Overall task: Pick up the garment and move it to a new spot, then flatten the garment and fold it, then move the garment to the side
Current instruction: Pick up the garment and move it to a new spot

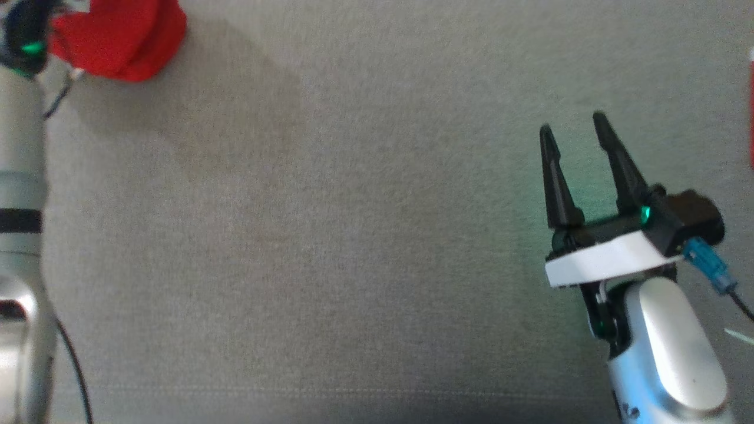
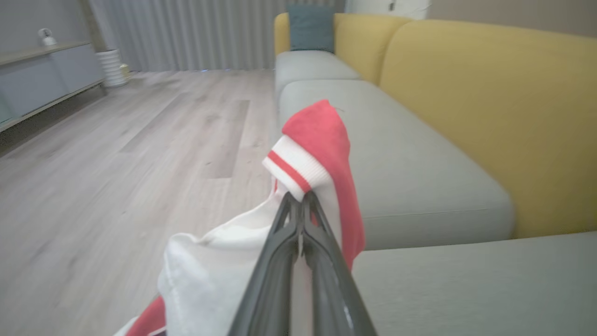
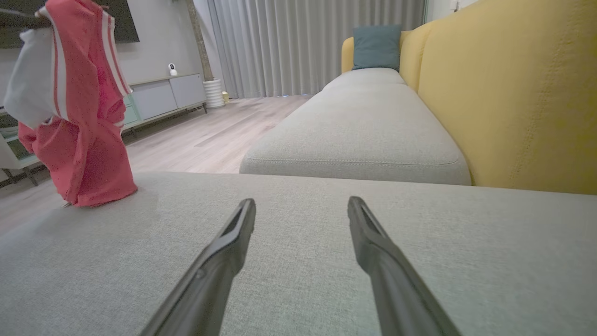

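The garment [image 1: 121, 38] is red with white parts and red-striped cuffs. It hangs bunched at the top left of the head view, over the sofa cushion's left end. My left gripper [image 2: 301, 198] is shut on the garment [image 2: 322, 154] near a striped cuff, cloth draping around the fingers. In the right wrist view the garment [image 3: 84, 121] dangles at the far left, its lower end touching the cushion. My right gripper [image 1: 574, 126] stands open over bare cushion at the right, nothing between its fingers [image 3: 233, 233].
The grey sofa seat [image 1: 353, 235] spreads under both arms. A yellow backrest [image 3: 513, 93] runs along the right of the wrist views, with a teal pillow [image 3: 375, 46] at the far end. Wooden floor [image 2: 116, 163] and a low cabinet [image 3: 168, 95] lie beyond the seat's edge.
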Tool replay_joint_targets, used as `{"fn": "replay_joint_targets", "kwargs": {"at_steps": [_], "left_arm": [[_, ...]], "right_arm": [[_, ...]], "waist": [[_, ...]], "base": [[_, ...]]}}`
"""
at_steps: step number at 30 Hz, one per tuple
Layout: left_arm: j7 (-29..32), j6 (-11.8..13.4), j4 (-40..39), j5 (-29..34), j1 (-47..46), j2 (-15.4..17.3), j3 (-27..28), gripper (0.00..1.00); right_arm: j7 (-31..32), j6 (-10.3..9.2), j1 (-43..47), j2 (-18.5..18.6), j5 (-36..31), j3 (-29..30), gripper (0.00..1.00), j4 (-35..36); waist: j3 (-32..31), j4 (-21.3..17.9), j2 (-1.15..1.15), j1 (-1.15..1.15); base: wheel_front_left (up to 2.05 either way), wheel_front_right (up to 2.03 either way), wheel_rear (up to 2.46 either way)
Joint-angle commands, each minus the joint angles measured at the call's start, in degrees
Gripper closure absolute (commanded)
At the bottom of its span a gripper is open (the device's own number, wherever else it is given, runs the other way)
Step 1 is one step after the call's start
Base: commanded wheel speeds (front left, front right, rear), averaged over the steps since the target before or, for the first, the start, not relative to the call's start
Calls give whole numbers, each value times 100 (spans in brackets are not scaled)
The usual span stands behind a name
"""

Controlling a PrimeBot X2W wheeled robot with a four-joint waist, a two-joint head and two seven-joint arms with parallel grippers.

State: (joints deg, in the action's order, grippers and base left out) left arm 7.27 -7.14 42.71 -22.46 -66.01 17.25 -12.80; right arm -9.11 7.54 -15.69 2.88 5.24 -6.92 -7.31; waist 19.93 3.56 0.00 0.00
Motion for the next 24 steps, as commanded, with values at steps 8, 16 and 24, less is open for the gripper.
{"fn": "replay_joint_targets", "kwargs": {"at_steps": [8, 16, 24], "left_arm": [[773, -34, -1879, -685, -6, -242, -872, 100], [1317, 224, -3051, -1089, 235, -792, -1059, 100], [1126, 954, -2742, -1271, 1774, -922, -939, 100]], "right_arm": [[-254, -5, 351, -1, 324, 49, 0, -205], [-370, -5, 435, -1, 479, 176, 0, -311], [-479, -5, 350, -1, 589, 217, 0, -442]], "waist": [[-1250, -651, 0, 0], [-1330, -1039, 0, 0], [-987, -1308, 0, 0]], "base": [[0, 0, 0], [0, 0, 0], [0, 0, 0]]}}
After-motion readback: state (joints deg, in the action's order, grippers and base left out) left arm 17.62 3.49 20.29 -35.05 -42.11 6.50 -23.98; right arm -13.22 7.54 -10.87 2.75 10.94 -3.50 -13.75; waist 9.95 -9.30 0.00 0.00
